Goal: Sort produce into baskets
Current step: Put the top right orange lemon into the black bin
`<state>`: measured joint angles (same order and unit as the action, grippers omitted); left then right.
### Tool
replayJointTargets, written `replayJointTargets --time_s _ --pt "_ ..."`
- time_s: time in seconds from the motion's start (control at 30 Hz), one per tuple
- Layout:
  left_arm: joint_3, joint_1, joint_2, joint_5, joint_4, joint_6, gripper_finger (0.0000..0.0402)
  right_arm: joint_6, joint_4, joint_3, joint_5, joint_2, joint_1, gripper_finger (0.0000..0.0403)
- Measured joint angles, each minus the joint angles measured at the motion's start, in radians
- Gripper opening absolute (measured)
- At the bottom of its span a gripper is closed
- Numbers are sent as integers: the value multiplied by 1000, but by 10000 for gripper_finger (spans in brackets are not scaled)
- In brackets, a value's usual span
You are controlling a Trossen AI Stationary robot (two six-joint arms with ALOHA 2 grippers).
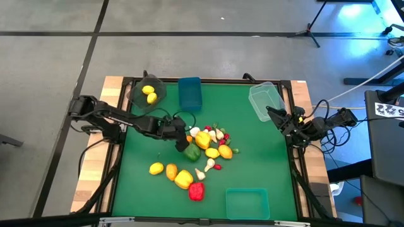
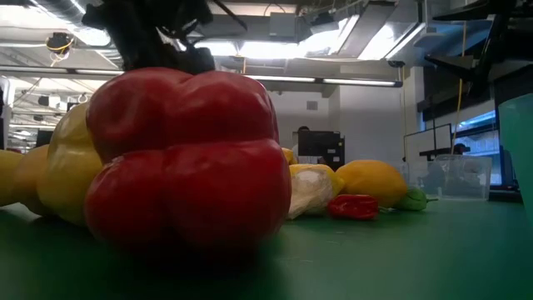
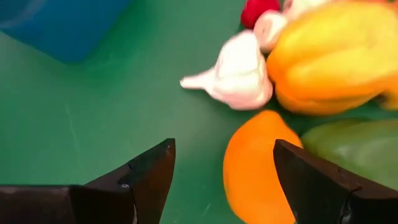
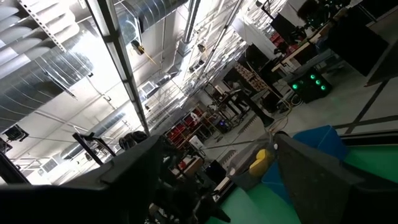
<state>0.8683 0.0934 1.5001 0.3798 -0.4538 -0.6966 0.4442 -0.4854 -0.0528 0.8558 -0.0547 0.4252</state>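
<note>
The produce lies in a pile at the middle of the green table (image 1: 265,157). My left gripper (image 1: 183,133) is open and low at the pile's left side. In the left wrist view an orange round fruit (image 3: 255,165) lies on the table below its fingers (image 3: 224,146), partly hidden by one of them. A white garlic piece (image 3: 239,71), a yellow pepper (image 3: 336,56) and a green pepper (image 3: 360,146) lie just beyond. My right gripper (image 1: 273,112) is open and empty beside the clear bin (image 1: 265,99), pointing upward (image 4: 217,140). My left gripper is moving at the orange fruit, slanting down from the table's left. One finger (image 3: 311,180) overlaps the fruit in the view. I cannot tell whether it touches. The fruit rests on the table.
The dark grey bin (image 1: 148,91) at the far left holds two yellow fruits. The blue bin (image 1: 189,93) stands next to it, and the teal bin (image 1: 247,203) at the near right. A red pepper (image 1: 196,191) and yellow fruits (image 1: 170,171) lie nearer the front edge.
</note>
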Motion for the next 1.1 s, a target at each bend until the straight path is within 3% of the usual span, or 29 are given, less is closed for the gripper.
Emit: replayJointTargets --time_s 0.37,0.63,0.83,0.93,1.1 --pt "209 -94 -27 7 81 235 265 0 11 0 0 0 0 303" --pt "341 -136 -26 -1 15 314 265 16 11 0 0 0 0 303" --pt "282 -107 -26 -50 -118 140 265 30 18 0 -2 0 0 303" --pt "195 -99 -26 -150 -101 51 265 30 18 0 -3 0 0 303" --pt "56 -109 -26 -219 -28 -69 265 30 26 0 -3 0 0 303"
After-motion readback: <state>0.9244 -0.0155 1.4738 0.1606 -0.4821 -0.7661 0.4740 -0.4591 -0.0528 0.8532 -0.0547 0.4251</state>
